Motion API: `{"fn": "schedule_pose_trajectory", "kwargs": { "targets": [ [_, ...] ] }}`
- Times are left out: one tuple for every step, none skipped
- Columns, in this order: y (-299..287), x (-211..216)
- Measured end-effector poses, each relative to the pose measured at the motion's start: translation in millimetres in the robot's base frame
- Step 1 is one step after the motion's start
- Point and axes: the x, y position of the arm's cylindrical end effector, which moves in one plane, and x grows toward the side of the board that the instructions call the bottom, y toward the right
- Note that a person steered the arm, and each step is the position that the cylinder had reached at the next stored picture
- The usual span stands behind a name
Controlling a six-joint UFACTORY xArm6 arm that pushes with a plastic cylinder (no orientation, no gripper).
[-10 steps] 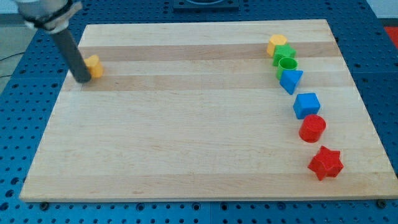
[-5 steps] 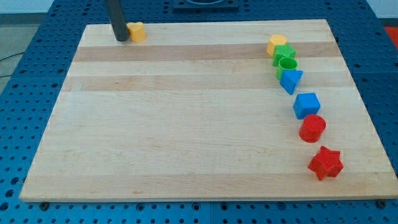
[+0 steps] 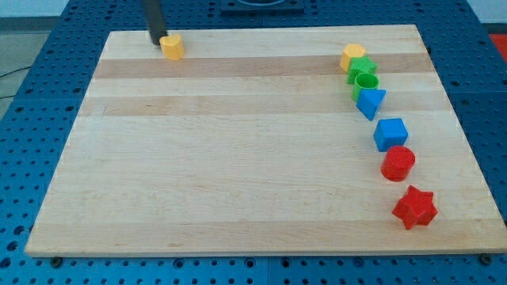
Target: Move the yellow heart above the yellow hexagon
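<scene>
Just right of my tip, yellow heart

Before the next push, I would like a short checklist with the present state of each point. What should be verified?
1. My tip shows in the view: ok.
2. My tip sits at the upper left of the yellow heart, close to it: ok; whether they touch, cannot tell.
3. Heart is on the board, though near its top edge: ok.
4. Yellow hexagon is free at the view's top side: ok.
5. Heart is already above the hexagon: not ok, it lies far to the view's left.
</scene>
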Motion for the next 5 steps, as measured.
{"fn": "schedule_pose_trajectory", "kwargs": {
  "targets": [
    [-10, 10],
    [43, 16],
    [103, 16],
    [81, 9],
    [35, 28]
  ]
}}
